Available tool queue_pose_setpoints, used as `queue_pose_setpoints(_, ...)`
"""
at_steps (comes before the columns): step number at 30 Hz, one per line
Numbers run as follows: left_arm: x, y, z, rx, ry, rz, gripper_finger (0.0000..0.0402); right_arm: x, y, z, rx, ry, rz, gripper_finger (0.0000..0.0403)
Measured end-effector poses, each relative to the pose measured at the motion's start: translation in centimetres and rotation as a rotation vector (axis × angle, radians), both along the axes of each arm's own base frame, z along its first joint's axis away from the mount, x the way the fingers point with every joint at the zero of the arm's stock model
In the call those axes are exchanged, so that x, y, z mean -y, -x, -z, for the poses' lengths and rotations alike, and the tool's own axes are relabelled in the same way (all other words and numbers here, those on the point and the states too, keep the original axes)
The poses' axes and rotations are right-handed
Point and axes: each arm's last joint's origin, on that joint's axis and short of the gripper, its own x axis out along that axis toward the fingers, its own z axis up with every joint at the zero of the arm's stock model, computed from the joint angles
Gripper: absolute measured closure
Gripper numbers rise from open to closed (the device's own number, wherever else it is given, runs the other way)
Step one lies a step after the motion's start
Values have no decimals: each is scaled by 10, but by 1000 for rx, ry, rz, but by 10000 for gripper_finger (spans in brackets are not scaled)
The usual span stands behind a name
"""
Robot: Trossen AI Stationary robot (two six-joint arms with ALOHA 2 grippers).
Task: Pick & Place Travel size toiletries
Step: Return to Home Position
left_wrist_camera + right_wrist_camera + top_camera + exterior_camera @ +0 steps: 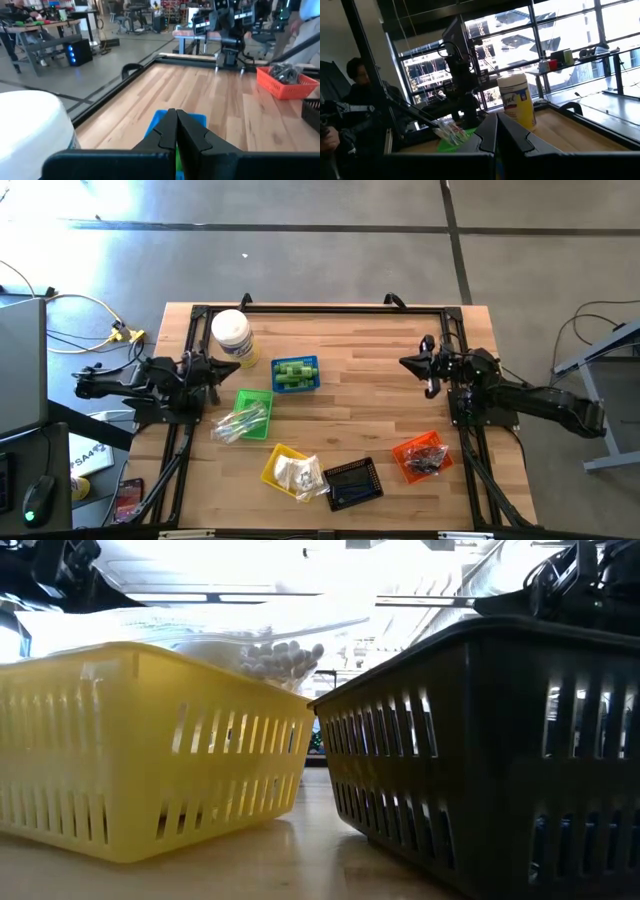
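- counter [370, 380]: jar [232, 338] at back left, left claw [236, 364] just beside it
- bottles [293, 374] in bottle basket [316, 375], right of jar
- sachets [238, 423] in sachet basket [250, 396], in front-left of bottle basket
- packets [298, 473] in packet basket [272, 465], front edge
- spare basket [360, 470] just right of packet basket
- small pieces [428, 462] in piece basket [410, 448], front right
- right claw [405, 362] behind piece basket, well apart

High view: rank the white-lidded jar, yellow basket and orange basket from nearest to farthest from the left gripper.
1. The white-lidded jar, beside the left gripper.
2. The yellow basket, picture's lower middle.
3. The orange basket, picture's lower right.
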Motion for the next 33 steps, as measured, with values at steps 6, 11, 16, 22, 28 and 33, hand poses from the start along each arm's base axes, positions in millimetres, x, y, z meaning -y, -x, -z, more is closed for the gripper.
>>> queue_pose_setpoints(6,2,-2,2,-1,4,60,402,-1,0,-1,9,-19,-31,400)
queue_pose_setpoints(11,3,-8,15,-17,4,74,402,-5,-2,-1,13,-28,-41,400)
queue_pose_setpoints(16,3,-11,24,-36,4,91,402,-8,-3,-1,20,-32,-32,400)
queue_pose_setpoints(22,5,-12,27,-49,-6,130,402,-11,-4,-1,22,-33,-37,400)
queue_pose_setpoints(28,5,-12,27,-53,-15,156,402,-14,-5,0,15,-37,-41,400)
queue_pose_setpoints(33,5,-12,27,-54,-17,157,402,-16,-6,1,9,-21,-54,400)
